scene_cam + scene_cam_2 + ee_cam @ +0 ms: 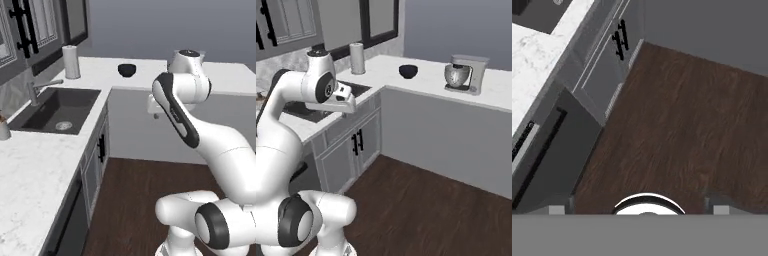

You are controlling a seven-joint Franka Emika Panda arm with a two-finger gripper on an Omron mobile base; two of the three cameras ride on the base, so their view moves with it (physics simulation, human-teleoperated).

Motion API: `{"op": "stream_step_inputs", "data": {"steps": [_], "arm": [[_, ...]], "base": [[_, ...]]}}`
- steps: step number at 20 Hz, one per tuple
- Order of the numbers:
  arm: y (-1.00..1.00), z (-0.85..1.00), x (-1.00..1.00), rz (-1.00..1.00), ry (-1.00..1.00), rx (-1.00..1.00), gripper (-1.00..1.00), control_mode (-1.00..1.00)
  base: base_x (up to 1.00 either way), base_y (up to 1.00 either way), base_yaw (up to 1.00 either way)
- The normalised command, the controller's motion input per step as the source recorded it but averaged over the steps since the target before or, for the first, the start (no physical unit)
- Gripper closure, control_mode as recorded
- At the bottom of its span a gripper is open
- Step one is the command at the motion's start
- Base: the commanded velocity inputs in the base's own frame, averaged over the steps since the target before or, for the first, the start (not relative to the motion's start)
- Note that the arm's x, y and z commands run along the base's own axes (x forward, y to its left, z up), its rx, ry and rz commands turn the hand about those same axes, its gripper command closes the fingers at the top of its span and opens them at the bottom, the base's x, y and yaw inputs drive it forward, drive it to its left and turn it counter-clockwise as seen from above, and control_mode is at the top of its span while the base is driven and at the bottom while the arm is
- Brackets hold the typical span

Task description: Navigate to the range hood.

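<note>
The gripper [346, 102] sits folded in front of the white arm at left centre of the right base view; honestly can't tell if the jaws are open or closed, too small and boxy from here. In the hand view it's looking down at dark brown wood-plank floor [682, 125] and matte grey cabinet doors with black bar handles [619, 42].

Going outward: white marble-look countertop [35, 165] runs along the left of the left base view, with a dark rectangular sink [57, 110] sunk in and a brushed metal faucet [37, 90] beside it. A white paper towel roll [71, 62] stands upright at the corner. Small glossy black bowl [408, 71] further along, then a silver stand mixer [463, 74] at upper right.
</note>
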Motion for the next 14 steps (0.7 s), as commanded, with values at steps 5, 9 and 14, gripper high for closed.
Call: {"op": "stream_step_inputs", "data": {"steps": [5,9,14], "arm": [[0.00,0.00,0.00,0.00,0.00,0.00,-1.00,1.00],[0.00,0.00,0.00,0.00,0.00,0.00,-1.00,1.00],[0.00,0.00,0.00,0.00,0.00,0.00,-1.00,1.00]], "base": [[0.00,0.00,-0.86],[0.00,0.00,-0.88],[0.00,0.00,-0.92]]}}
